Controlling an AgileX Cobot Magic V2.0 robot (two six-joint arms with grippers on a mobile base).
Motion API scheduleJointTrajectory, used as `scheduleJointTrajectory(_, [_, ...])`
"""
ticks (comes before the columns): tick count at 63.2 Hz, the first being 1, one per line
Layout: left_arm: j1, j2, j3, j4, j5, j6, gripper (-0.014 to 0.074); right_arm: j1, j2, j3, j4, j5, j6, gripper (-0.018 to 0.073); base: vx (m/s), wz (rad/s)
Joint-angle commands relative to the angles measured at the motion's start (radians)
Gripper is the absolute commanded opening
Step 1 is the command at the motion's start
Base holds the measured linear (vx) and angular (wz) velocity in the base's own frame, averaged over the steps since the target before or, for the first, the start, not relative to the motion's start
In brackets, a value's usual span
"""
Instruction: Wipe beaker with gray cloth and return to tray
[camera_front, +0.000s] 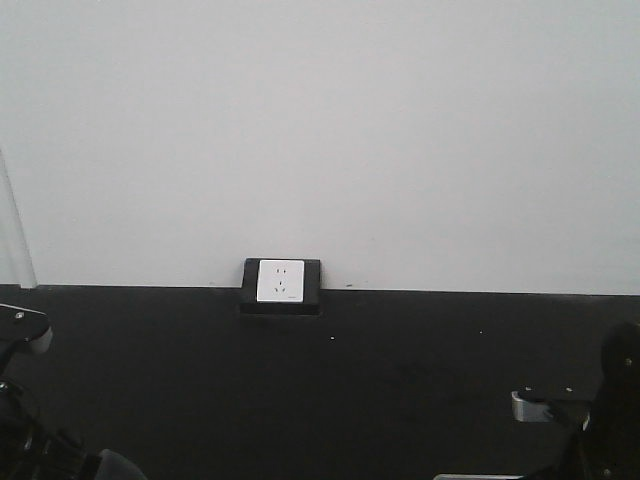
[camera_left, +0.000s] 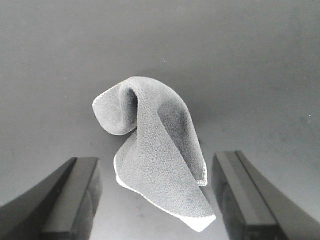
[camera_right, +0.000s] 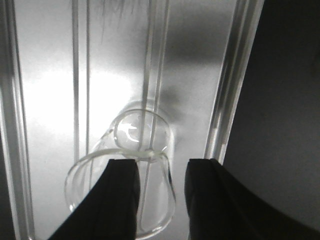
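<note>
The gray cloth (camera_left: 155, 145) lies crumpled on the dark table, one fold standing up. My left gripper (camera_left: 155, 160) is open just above it, one finger on each side of the cloth and neither touching it. The clear glass beaker (camera_right: 145, 131) stands in the pale ridged tray (camera_right: 45, 100), seen from above. My right gripper (camera_right: 161, 165) is open over the beaker's rim. Its left finger is over the mouth and its right finger outside, with the glass wall between them and a gap on both sides. Neither cloth nor beaker shows in the front view.
The tray's raised right edge (camera_right: 225, 120) borders the black table (camera_right: 285, 100). In the front view a white wall socket in a black frame (camera_front: 281, 284) sits at the table's far edge. Arm parts show at the lower left (camera_front: 25, 335) and lower right (camera_front: 545, 405).
</note>
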Motion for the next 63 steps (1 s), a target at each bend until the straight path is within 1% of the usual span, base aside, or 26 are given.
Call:
scheduleJointTrajectory(1, [-0.004,-0.027,-0.034,-0.009,-0.054,-0.009,0.0565,-0.002,-0.067,-0.027,0.005,0.03,-0.003,0.0331,0.0,0.0])
scheduleJointTrajectory(16, [-0.004,-0.027,-0.034,-0.009,-0.054,-0.008,0.0565,-0.002,-0.245,-0.027,0.005,0.033,-0.004,0.033,0.0,0.0])
scheduleJointTrajectory(22, [-0.004,-0.027,-0.034,-0.009,-0.07,-0.008,0.0562,-0.002,-0.346,-0.023,0.005,-0.005,-0.005,0.0314,0.0,0.0])
scheduleJointTrajectory(28, [-0.004,-0.031,-0.034,-0.009,-0.103,0.0,0.0536,-0.002,-0.444,-0.003,0.007,-0.072,-0.005,0.0272,0.0,0.0])
scheduleJointTrajectory(35, [-0.004,-0.067,-0.031,-0.01,-0.16,0.0,0.0438,-0.002,-0.583,0.069,0.006,-0.2,-0.006,0.0174,0.0,0.0])
scheduleJointTrajectory(42, [-0.004,-0.122,-0.031,-0.017,-0.222,0.0,0.0277,-0.002,-0.68,0.132,0.006,-0.299,-0.005,0.0068,0.0,0.0])
scheduleJointTrajectory(43, [-0.004,-0.131,-0.031,-0.017,-0.232,0.0,0.0239,-0.002,-0.692,0.138,0.006,-0.308,-0.005,0.0055,0.0,0.0])
scheduleJointTrajectory(47, [-0.004,-0.165,-0.031,-0.016,-0.281,0.0,0.0134,-0.002,-0.746,0.159,0.006,-0.338,-0.001,-0.0006,0.0,0.0])
scheduleJointTrajectory(48, [-0.004,-0.178,-0.031,-0.016,-0.292,0.0,0.0095,-0.002,-0.755,0.161,0.006,-0.34,0.0,-0.0015,0.0,0.0])
scheduleJointTrajectory(52, [-0.004,-0.209,-0.031,-0.016,-0.331,0.003,-0.0003,-0.002,-0.791,0.165,0.009,-0.353,0.0,-0.0013,0.0,0.0])
scheduleJointTrajectory(56, [-0.004,-0.242,-0.031,-0.016,-0.363,0.015,-0.0009,-0.002,-0.822,0.165,0.009,-0.354,0.0,-0.0013,0.0,0.0])
scheduleJointTrajectory(63, [-0.004,-0.294,-0.031,-0.017,-0.358,0.016,-0.0009,-0.002,-0.863,0.165,0.009,-0.353,0.0,-0.0012,0.0,0.0])
